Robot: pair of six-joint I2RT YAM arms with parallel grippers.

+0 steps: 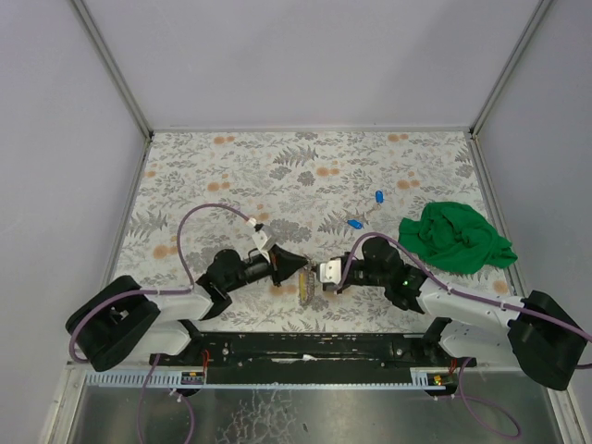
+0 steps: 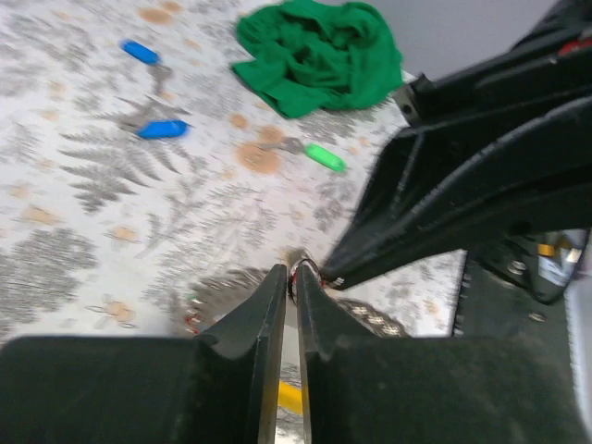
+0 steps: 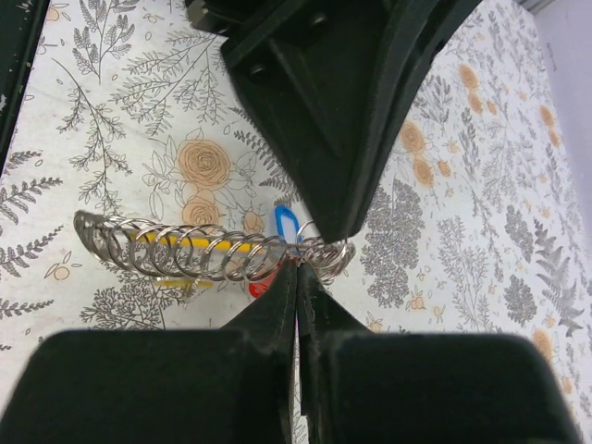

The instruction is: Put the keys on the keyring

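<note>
The keyring (image 3: 185, 252) is a silvery wire coil pulled out long, with yellow, blue (image 3: 287, 222) and red tags on it. It lies between both arms at the near middle of the table (image 1: 308, 287). My right gripper (image 3: 298, 265) is shut on its far end. My left gripper (image 2: 294, 275) is shut on the same end from the other side, tip to tip with the right gripper (image 1: 324, 273). Loose keys lie farther out: two blue-tagged ones (image 2: 164, 129) (image 2: 141, 52) and a green-tagged one (image 2: 324, 156). The top view shows the blue pair (image 1: 354, 224) (image 1: 379, 196).
A crumpled green cloth (image 1: 455, 238) lies at the right of the floral table cover (image 1: 231, 176), just beyond the right arm. Grey walls close in the table on three sides. A black rail (image 1: 305, 347) with both arm bases runs along the near edge.
</note>
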